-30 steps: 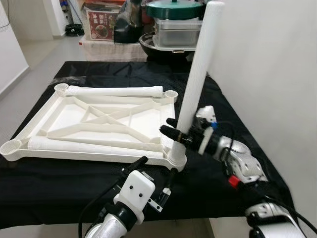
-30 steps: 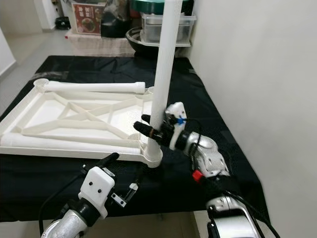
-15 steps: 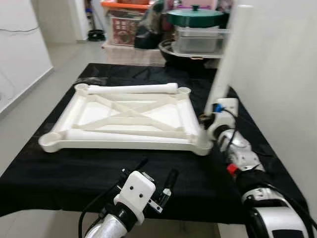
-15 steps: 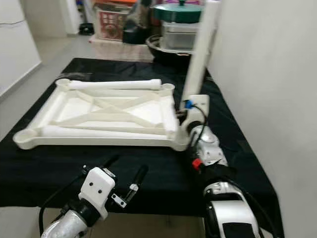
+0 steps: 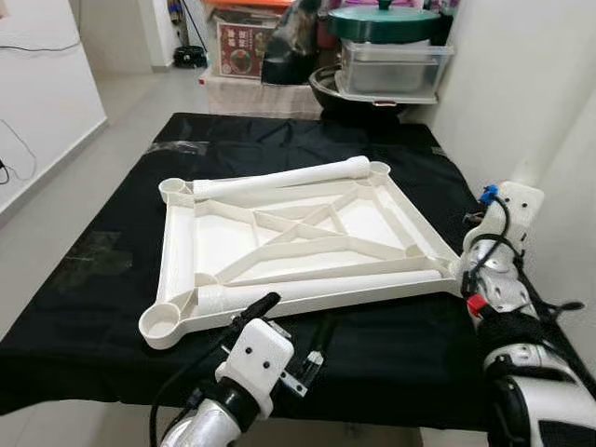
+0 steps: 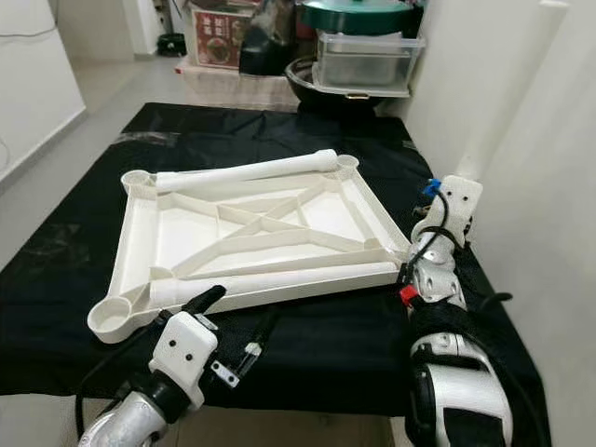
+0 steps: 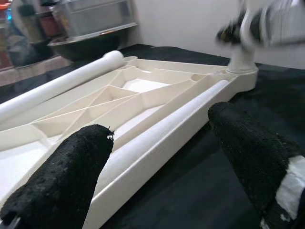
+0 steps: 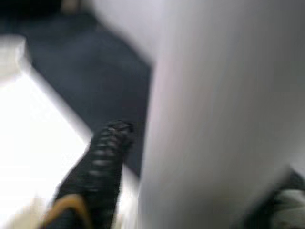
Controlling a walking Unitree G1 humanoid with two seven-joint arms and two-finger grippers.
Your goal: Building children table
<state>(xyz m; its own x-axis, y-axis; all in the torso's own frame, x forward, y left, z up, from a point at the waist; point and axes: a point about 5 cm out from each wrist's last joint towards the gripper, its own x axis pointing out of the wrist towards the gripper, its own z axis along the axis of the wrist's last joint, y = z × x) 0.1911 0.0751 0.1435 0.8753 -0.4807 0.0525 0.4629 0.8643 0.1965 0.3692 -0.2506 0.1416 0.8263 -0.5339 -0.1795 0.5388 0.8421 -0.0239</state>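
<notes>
**Inventory: white table frame on black-covered surface, two grippers in attendance**

1. Left gripper: nearest item, low at the front edge of the black cloth. Arm rises from below, white wrist housing uppermost, fingers pointing forward at the frame's near rail. Fingers stand well apart, nothing between them, just short of the rail.

2. Table frame: white plastic, lying flat and upside down on the cloth, turned at an angle. Open recess with crossed bracing ribs inside; round leg sockets at the corners, the near-left socket empty. Two loose table legs lie in the frame, one along the near rail, the other along the far rail.

3. Right gripper: at the frame's right-hand corner, forearm reaching forward and up with the wrist housing topmost. One black finger shows, blurred, alongside an upright white leg; whether the fingers clamp it cannot be told.

4. Background: beyond the table, a dark bowl, a clear lidded container with a green lid stacked on top, contents indistinct, and a printed box.
</notes>
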